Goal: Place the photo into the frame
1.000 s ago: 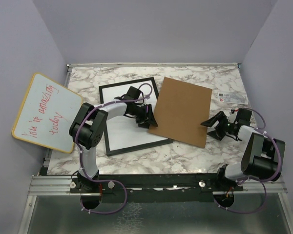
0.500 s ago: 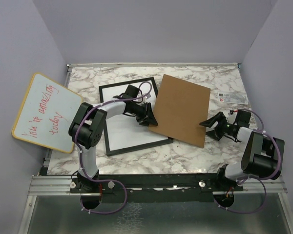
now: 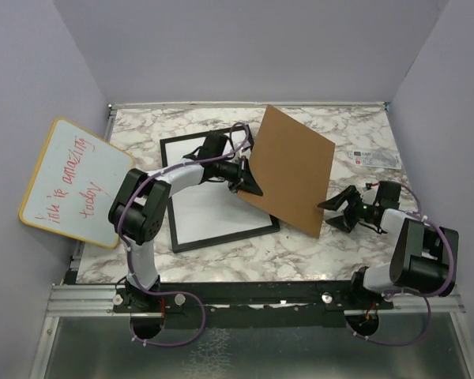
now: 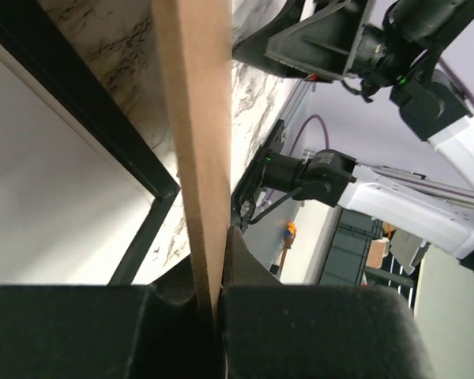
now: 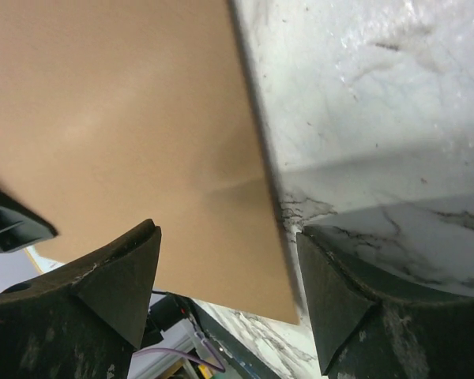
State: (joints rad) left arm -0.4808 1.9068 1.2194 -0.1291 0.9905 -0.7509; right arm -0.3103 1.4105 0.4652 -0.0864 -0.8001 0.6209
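The frame [image 3: 166, 193] lies flat on the left half of the bench [image 3: 316, 245] with a white sheet [image 3: 209, 213] filling its opening. No sunflower print shows anywhere, so I cannot tell whether that sheet is the photo's plain back or the mat. Over the frame's right rim the brown backing board [image 3: 288, 170] is held tilted. Its left edge is pinched in the left claw [image 3: 249, 180], whose fingers are pressed together on the thin edge [image 4: 201, 142], and its far right side sits low towards the bench. That narrow edge grip is the main risk: the board is wide, so its weight could twist it or slide it out of the pinch, dropping it onto the frame. If the low edge drags across the bench or catches the black rim, it could push the frame askew and shift the white sheet inside. The right claw [image 3: 340, 212] waits spread just beside the board's near right corner [image 5: 221, 158], gripping nothing. A careless swing of the board could knock into it. If it closes off-square, the two arms would be pulling against each other and might bend the board.
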